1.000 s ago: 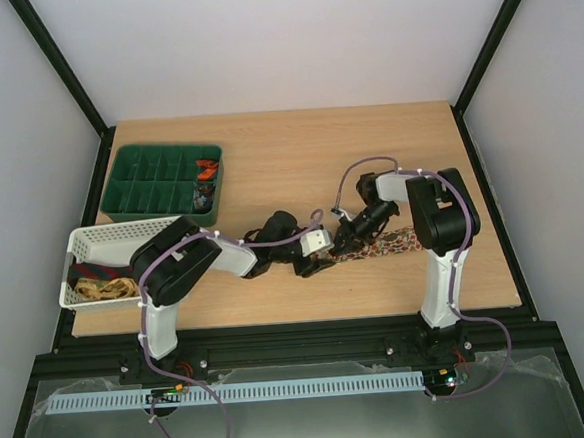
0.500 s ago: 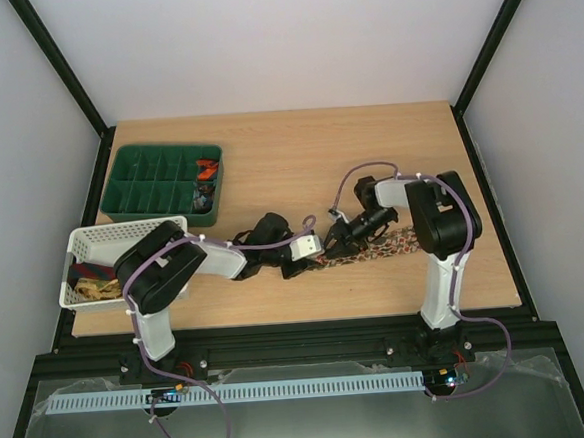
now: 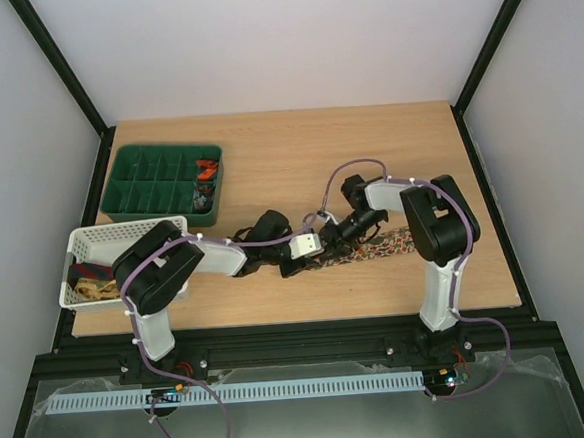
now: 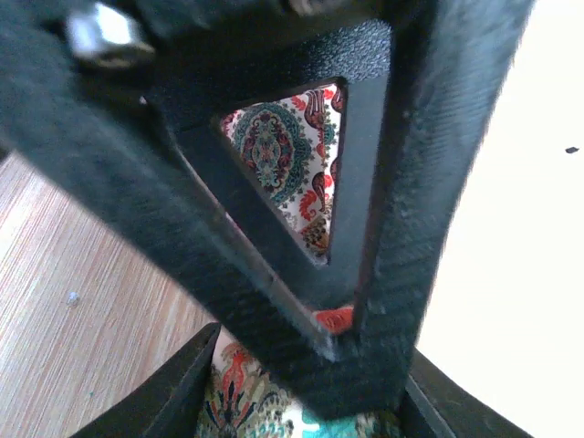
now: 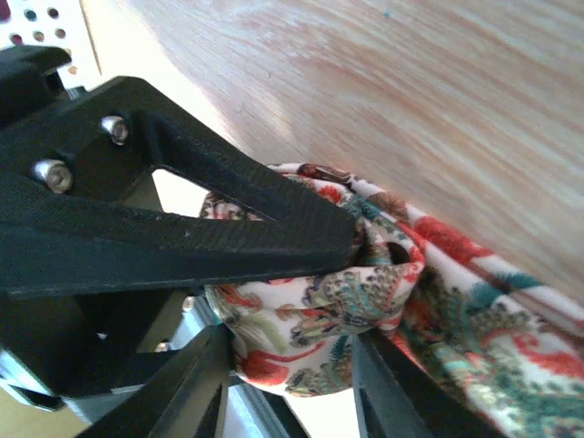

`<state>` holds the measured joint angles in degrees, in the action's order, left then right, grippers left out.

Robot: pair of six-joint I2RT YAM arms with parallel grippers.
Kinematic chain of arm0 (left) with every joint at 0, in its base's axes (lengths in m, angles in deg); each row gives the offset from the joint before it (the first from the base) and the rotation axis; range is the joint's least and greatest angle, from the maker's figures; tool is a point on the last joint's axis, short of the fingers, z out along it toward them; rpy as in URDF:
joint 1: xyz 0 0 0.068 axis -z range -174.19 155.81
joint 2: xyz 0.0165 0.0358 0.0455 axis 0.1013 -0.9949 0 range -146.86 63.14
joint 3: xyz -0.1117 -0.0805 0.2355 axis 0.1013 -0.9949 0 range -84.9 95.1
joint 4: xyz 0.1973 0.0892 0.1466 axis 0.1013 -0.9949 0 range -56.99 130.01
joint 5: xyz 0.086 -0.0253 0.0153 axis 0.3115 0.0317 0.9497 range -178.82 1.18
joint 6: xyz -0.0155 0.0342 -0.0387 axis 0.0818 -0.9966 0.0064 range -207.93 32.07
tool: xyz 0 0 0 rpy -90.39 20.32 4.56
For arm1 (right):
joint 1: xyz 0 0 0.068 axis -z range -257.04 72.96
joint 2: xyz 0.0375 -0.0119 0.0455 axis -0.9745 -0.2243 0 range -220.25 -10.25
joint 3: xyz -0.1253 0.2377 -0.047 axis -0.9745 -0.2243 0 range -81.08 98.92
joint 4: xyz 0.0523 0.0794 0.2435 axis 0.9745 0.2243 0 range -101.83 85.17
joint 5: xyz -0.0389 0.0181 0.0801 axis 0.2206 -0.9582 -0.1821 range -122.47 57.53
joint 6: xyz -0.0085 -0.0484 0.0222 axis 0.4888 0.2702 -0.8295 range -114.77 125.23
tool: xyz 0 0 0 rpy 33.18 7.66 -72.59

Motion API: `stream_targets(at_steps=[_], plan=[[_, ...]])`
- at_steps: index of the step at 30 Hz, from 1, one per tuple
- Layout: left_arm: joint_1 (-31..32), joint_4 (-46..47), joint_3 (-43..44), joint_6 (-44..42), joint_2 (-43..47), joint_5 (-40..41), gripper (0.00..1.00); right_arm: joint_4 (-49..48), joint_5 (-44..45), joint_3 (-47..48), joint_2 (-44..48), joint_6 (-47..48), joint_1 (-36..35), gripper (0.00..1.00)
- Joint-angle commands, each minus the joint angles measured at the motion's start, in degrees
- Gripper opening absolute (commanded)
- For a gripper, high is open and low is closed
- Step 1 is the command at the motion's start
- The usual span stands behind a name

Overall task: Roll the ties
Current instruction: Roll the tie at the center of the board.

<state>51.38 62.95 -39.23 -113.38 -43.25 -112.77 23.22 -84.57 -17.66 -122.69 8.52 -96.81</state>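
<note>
A floral-patterned tie [image 3: 379, 247] lies as a strip on the table, running right from the two grippers. Its left end is bunched into a loose coil [image 5: 328, 310]. My right gripper [image 3: 331, 236] has its jaws either side of this coil, closed on it [image 5: 290, 388]. My left gripper [image 3: 297, 265] meets it from the left. One of its fingers [image 5: 228, 228] pokes into the coil. In the left wrist view the tie fabric [image 4: 265, 406] fills the gap between the left jaws, and the right gripper's finger [image 4: 383, 228] blocks most of that view.
A green divided tray [image 3: 139, 180] at the back left holds an orange-red coil [image 3: 206, 169] and a dark coil [image 3: 203, 195]. A white basket [image 3: 123, 233] at the left edge holds a gold-patterned tie [image 3: 101, 289] and a maroon one [image 3: 90, 269].
Both grippers have shifted a little to the left together, drawing the tie's bunched end with them. The left arm has stretched out lower and flatter.
</note>
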Motion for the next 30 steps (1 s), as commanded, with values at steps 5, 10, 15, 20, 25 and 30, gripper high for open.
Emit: stream_targets(at_steps=[5,10,15,20,25,30], plan=[[-0.2,-6.2,0.7,-0.7,-2.3,2.0,0.41,1.7,6.9,2.2,-3.6,0.1,0.1,0.06],[-0.4,-4.5,0.6,-0.6,-1.6,0.5,0.59,3.7,7.4,1.2,-4.7,1.8,2.0,0.01],[-0.5,0.3,0.0,1.0,0.3,-1.4,0.75,5.4,9.8,-0.4,-6.3,3.9,4.6,0.01],[-0.3,5.2,0.1,2.9,-0.6,-2.7,0.79,5.7,13.3,-1.0,-7.4,4.5,7.1,0.01],[1.2,8.1,2.4,3.9,-4.0,-3.6,0.78,5.6,12.2,-0.1,-9.1,3.5,7.3,0.01],[1.8,7.0,5.1,3.3,-7.0,-3.6,0.63,5.7,10.8,0.2,-9.4,3.5,7.4,0.02]])
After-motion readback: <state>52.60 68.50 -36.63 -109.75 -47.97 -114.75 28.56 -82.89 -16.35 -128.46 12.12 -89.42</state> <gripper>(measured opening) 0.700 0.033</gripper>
